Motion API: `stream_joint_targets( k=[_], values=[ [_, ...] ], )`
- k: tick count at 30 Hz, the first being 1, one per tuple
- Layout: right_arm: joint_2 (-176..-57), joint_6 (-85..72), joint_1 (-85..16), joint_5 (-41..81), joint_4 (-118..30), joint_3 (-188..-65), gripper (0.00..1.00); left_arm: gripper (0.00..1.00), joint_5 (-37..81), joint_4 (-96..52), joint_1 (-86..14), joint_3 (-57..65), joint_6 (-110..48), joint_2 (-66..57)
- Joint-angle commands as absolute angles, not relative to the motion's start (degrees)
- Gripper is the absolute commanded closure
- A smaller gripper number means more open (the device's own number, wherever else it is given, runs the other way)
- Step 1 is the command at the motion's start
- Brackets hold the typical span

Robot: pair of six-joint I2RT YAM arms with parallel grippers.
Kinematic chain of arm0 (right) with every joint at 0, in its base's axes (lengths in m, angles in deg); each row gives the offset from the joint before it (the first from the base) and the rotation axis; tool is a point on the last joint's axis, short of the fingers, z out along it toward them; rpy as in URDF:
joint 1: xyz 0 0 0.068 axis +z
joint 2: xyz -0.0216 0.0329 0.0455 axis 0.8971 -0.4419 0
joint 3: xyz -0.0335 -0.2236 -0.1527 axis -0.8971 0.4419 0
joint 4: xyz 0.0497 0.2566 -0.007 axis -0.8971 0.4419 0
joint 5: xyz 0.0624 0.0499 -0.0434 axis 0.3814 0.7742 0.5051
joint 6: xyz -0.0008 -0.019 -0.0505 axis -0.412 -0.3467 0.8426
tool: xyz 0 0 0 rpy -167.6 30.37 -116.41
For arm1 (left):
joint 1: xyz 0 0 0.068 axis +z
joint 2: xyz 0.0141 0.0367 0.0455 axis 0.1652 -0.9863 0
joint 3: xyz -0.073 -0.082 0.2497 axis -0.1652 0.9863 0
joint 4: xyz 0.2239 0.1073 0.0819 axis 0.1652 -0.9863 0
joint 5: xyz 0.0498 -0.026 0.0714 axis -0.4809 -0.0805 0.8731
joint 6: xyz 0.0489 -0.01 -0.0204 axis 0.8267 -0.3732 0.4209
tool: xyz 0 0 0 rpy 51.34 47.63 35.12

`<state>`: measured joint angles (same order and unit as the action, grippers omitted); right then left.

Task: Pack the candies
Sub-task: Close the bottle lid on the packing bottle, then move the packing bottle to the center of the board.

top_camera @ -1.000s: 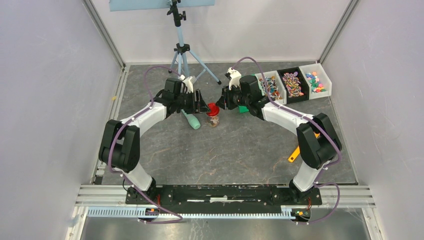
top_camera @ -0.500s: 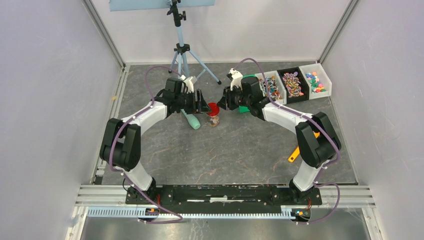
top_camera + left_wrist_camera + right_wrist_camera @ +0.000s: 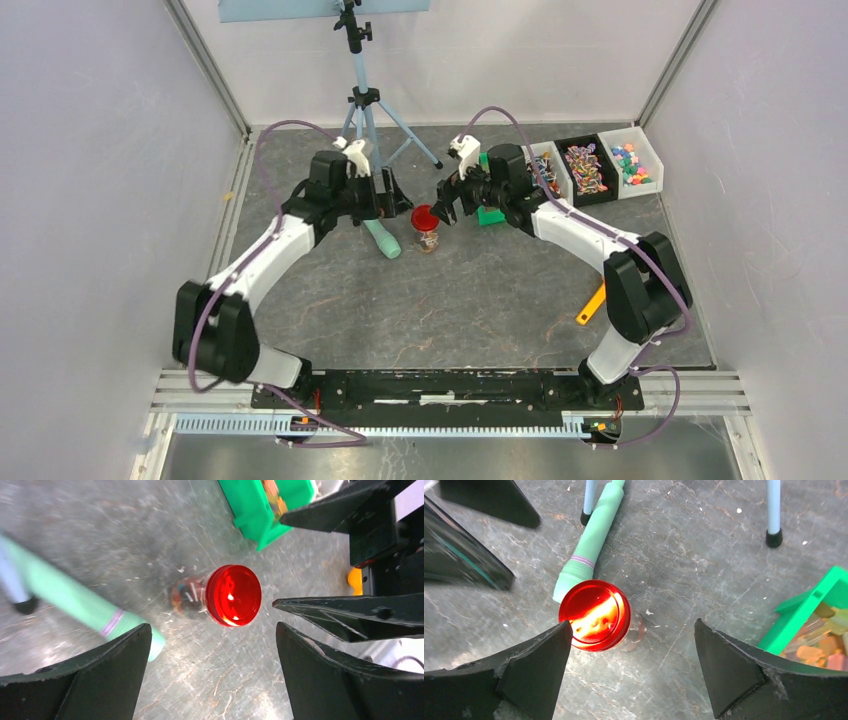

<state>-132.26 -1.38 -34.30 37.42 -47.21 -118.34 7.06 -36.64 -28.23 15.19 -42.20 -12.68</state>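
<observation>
A small clear jar (image 3: 428, 238) with a red round lid (image 3: 424, 216) stands upright mid-table, holding candies behind its wall. In the left wrist view the lid (image 3: 233, 595) and jar body (image 3: 187, 596) lie ahead of my open left gripper (image 3: 212, 630), apart from both fingers. My open right gripper (image 3: 632, 624) hovers just right of the lid (image 3: 595, 614), its left finger overlapping the rim in view. From above, the left gripper (image 3: 397, 205) and right gripper (image 3: 446, 205) flank the jar. More candies (image 3: 585, 166) fill bins at the back right.
A mint-green handled tool (image 3: 382, 238) lies left of the jar. A green bin (image 3: 490, 212) with candies sits right of it. A tripod (image 3: 364, 110) stands behind. An orange scoop (image 3: 592, 303) lies near the right arm. Three bins (image 3: 630, 160) line the back right.
Both grippers have opened wide, and the left one has risen. The left elbow has swung outward to the left. The jar stays in place, standing free.
</observation>
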Motion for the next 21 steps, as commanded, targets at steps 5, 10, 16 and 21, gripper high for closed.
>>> stream_joint_targets(
  k=[5, 10, 16, 21],
  values=[
    [-132.5, 13.6, -27.8, 29.2, -39.8, -126.2, 0.02, 0.0, 35.1, -38.4, -28.0, 24.5, -44.3, 6.3],
    [-134.1, 17.1, -25.1, 24.9, -38.3, -127.4, 0.02, 0.0, 36.5, -37.4, -27.2, 30.7, -45.6, 14.3],
    [-137.8, 17.0, -23.8, 26.4, -36.1, -130.5, 0.06, 0.0, 30.8, -37.3, -26.9, 32.5, -46.7, 17.0],
    [-139.8, 17.3, -23.3, 21.2, -36.6, -130.5, 0.04, 0.0, 30.8, -37.2, -26.8, 34.9, -47.2, 18.8]
  ],
)
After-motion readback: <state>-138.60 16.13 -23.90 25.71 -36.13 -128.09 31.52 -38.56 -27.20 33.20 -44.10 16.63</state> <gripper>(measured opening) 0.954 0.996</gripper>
